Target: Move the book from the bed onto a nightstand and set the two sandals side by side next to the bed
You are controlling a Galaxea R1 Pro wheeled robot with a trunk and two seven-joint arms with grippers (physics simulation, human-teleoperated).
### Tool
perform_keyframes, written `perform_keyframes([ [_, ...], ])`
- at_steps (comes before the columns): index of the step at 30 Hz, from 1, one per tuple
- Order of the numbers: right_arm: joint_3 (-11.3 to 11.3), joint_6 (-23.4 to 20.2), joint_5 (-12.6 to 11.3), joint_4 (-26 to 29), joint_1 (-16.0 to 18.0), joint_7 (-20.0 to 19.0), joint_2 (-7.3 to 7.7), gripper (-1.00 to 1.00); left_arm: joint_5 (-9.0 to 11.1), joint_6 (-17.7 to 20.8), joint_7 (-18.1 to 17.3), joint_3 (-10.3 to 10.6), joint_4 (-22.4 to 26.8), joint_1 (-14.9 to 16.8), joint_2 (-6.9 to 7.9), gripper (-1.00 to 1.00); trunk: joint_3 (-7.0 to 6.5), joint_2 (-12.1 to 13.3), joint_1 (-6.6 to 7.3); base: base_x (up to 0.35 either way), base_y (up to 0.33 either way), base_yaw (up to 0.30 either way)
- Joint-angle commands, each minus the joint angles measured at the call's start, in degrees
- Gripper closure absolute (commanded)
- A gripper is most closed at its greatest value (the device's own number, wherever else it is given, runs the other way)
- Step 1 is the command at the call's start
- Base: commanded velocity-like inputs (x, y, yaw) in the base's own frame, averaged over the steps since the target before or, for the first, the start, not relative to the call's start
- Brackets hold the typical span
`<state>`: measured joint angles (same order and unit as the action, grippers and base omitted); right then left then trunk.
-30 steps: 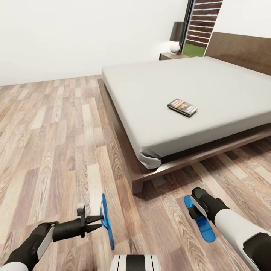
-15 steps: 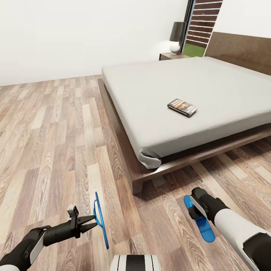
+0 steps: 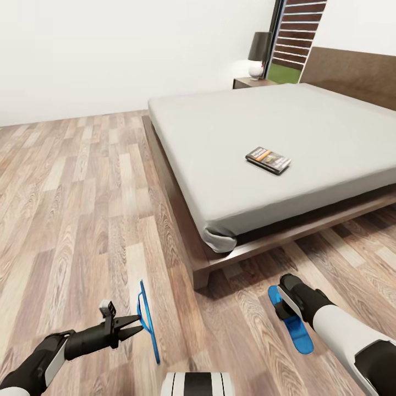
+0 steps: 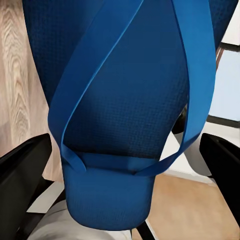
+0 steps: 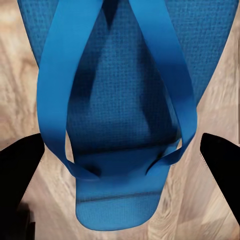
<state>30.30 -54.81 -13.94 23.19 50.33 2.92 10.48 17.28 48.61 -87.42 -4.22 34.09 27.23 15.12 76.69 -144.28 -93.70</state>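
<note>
Since a second earlier, left hand had swung outward, clamped on one sandal; right hand gripped the other sandal. Next: lay both beside the bed.

Loads of open wood floor on the left side, nothing standing on it all the way back to the wall; the bed is the big obstacle, its dark frame corner sticking out low just ahead of both arms; mattress top is wide open apart from the book lying flat near the middle, reachable from above; the far nightstand has a lamp on it, taking up part of its top; the strip of floor between the two sandals is free, bed frame just beyond it.
</note>
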Motion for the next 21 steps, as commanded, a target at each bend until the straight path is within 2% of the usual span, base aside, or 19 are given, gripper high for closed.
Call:
perform_keyframes([
  [1, 0.48, -0.21, -0.56, 0.10, 0.04, 0.28, 0.05, 1.00, 0.03, 0.61, -0.21, 0.01, 0.02, 0.01, 0.00, 1.00, 0.04, -0.02, -0.01, 0.218, 0.000, 0.000],
  [10, 0.46, -0.21, -0.56, 0.10, 0.04, 0.25, 0.07, 1.00, 0.03, 0.61, -0.13, 0.01, 0.02, 0.01, -0.04, 1.00, 0.04, -0.02, -0.01, 0.212, 0.000, 0.000],
  [21, 0.51, -0.14, -0.53, 0.10, 0.04, 0.37, 0.07, 1.00, -0.04, 0.52, -0.21, -0.29, -0.17, 0.01, 0.50, 1.00, 0.04, -0.02, -0.01, 0.027, 0.000, 0.000],
])
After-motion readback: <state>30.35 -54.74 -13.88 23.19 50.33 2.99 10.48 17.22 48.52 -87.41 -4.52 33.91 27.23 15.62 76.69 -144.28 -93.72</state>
